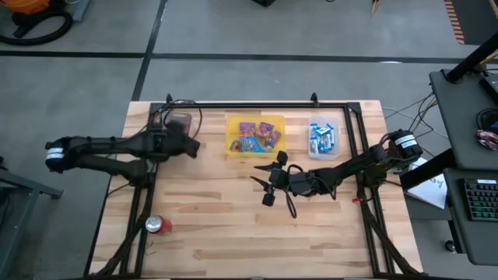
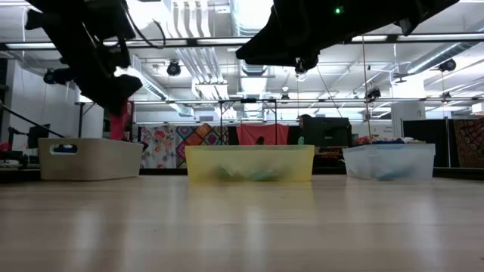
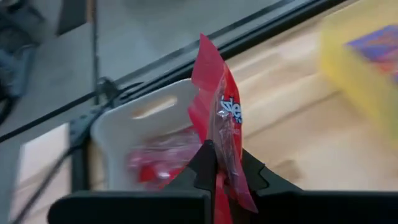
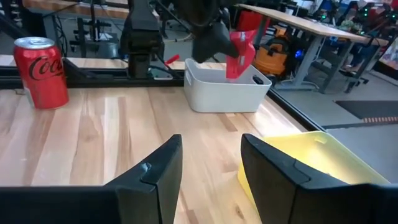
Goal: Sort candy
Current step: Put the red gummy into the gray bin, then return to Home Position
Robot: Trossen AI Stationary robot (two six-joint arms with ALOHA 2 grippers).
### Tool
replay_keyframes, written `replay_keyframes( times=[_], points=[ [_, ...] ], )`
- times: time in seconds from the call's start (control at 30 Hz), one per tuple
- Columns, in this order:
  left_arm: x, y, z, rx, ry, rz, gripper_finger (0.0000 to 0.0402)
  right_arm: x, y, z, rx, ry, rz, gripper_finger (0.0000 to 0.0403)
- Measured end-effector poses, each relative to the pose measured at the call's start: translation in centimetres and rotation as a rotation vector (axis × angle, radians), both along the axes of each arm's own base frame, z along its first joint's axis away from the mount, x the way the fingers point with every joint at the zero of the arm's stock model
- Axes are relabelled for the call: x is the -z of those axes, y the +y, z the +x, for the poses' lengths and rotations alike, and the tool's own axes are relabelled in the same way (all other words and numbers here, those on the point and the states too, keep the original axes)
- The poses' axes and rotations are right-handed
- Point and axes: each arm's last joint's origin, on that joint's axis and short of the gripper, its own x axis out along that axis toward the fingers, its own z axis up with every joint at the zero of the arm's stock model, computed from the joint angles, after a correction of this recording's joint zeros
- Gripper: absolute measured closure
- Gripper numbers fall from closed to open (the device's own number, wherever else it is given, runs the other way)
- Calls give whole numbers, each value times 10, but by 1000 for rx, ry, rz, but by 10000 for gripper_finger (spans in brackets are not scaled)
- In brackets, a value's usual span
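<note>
Soda can [image 1: 158, 225] near tabletop [image 1: 233, 233] front-left edge. Left gripper [image 1: 189, 145] fingers clamped on red packet [image 3: 221, 118] over white bin [image 4: 224, 93]; right gripper [image 1: 268, 180] fingers apart, empty, by yellow bin [image 1: 254, 136].

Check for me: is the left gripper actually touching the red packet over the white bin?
Touching. In the left wrist view the left gripper pinches the red packet between its shut fingers, above the white bin.

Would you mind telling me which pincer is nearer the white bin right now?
Left. The left pincer holds a red candy packet just above the white bin; the right pincer hangs open mid-table, by the yellow bin.
</note>
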Motion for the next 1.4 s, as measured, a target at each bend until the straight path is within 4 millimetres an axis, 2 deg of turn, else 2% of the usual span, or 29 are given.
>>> replay_keyframes(
  times=[0.2, 0.4, 0.67, 1.0, 1.23, 1.4],
  points=[
    [12, 27, -7, -90, 123, -56, 401, 1, 0, 0, 0, 8, 2, 245],
    [22, 39, -6, -124, 202, -82, 401, 2, 0, 0, 2, 15, 6, 245],
    [32, 43, 1, -132, 272, -96, 399, 2, 0, 0, 4, 13, 15, 245],
    [41, 45, 5, -148, 310, -105, 345, 2, 0, 0, 4, 13, 15, 245],
    [40, 45, 5, -148, 308, -104, 315, 2, 0, 0, 4, 14, 14, 245],
    [30, 40, 4, -115, 273, -123, 310, 2, 0, 0, 7, 8, 29, 245]
  ],
)
